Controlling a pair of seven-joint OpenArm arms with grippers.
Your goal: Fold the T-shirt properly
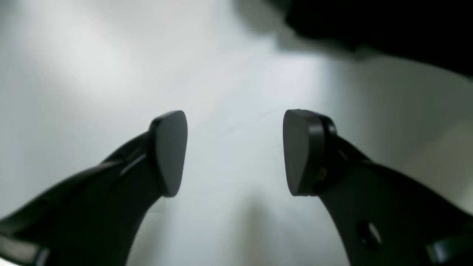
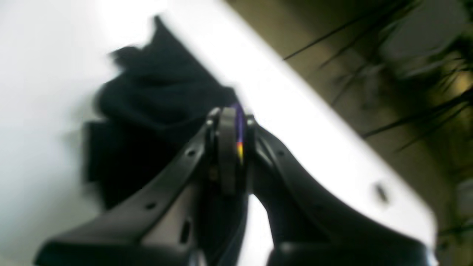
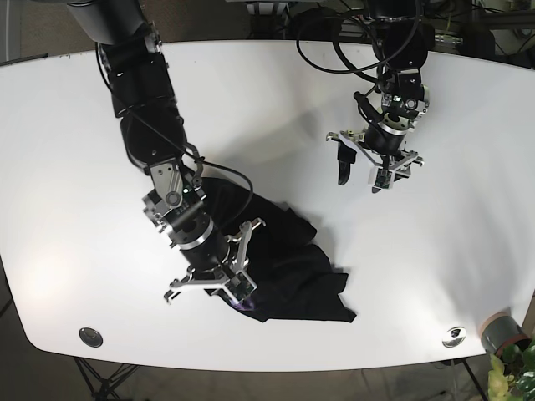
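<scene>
Toward the desk's (image 3: 75,125) near edge, our right gripper (image 3: 236,288) is above the T-shirt, fingers closed; the shirt lies crumpled, no neat fold yet. Farther right, our left gripper (image 3: 359,174) hovers open, holding nothing.

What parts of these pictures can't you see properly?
- Shirt: bunched in the base view, so sleeves and collar can't be told apart; the right gripper covers its near edge.
- Right wrist view: motion blur smears the shirt; the fingers hide part of the shirt below, apart from a coloured sliver.
- Left wrist view: the dark shape at top right is blurred and cut off by the edge.
- Left gripper: open, over bare table.
</scene>
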